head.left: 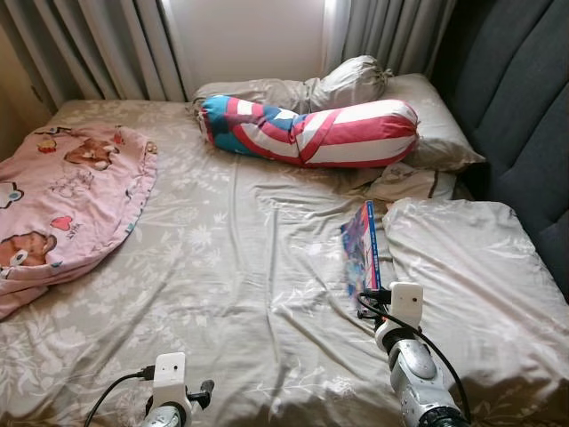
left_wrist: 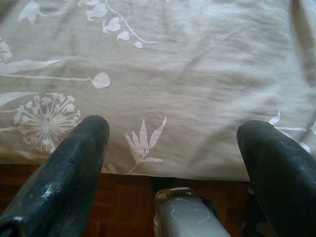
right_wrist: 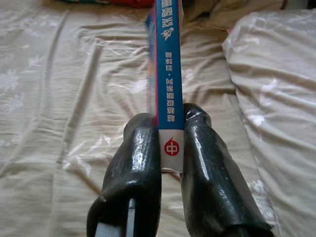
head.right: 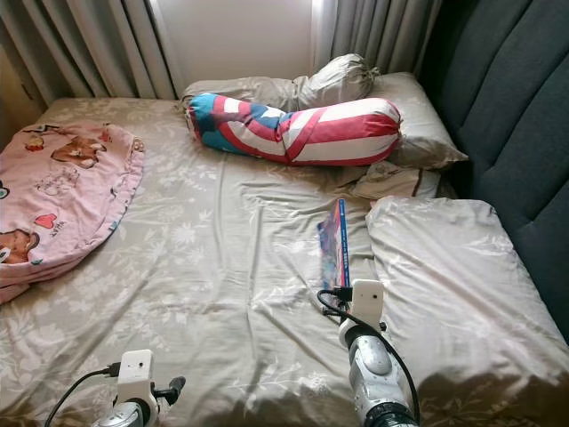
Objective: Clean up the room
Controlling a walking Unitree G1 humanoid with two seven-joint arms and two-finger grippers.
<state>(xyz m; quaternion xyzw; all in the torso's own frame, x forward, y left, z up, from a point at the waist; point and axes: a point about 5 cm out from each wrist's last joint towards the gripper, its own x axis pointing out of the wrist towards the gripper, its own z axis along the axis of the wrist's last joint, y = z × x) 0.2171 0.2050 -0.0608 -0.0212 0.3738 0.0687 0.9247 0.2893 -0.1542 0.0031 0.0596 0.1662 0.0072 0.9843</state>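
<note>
bed (head.left: 231,267): runs from the near edge to the far curtains (head.left: 98,44)
blanket (head.left: 62,205): on the bed's left side, reaching over its left edge
bolster (head.left: 311,132): far across the bed, before the far pillows (head.left: 356,84)
near pillow (head.left: 471,276): on the bed's right side, beside the headboard (head.left: 524,107)
book (head.left: 361,249): on edge, just left of the near pillow, its near end between the fingers of the right gripper (right_wrist: 172,148)
left gripper (left_wrist: 173,143): near left, over the bed's near edge, floor (left_wrist: 128,207) below
</note>
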